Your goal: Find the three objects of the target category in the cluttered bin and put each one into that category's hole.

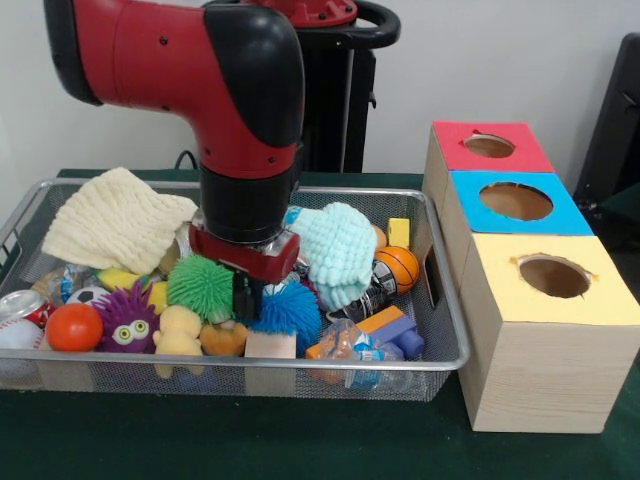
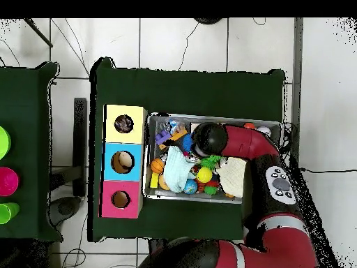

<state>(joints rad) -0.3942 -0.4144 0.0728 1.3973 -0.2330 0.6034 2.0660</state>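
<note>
The silver wire-mesh tray (image 1: 452,330) is full of toys; it also shows in the overhead view (image 2: 209,116). A crumpled plastic wrapper with coloured print (image 1: 352,345) lies at the tray's front right corner. Another crinkly bit (image 1: 68,283) shows at the left, partly buried. My gripper (image 1: 245,296) is down in the clutter between a green spiky ball (image 1: 200,287) and a blue spiky ball (image 1: 288,310). Its tips are hidden among the toys. In the overhead view the arm (image 2: 209,139) covers the gripper.
Three boxes with holes stand beside the tray: red (image 1: 490,146), blue (image 1: 515,201), yellow (image 1: 553,276). In the tray lie a cream cloth (image 1: 115,220), a light-blue knitted cloth (image 1: 335,250), a basketball (image 1: 398,267), an orange ball (image 1: 73,327) and a drink can (image 1: 20,305).
</note>
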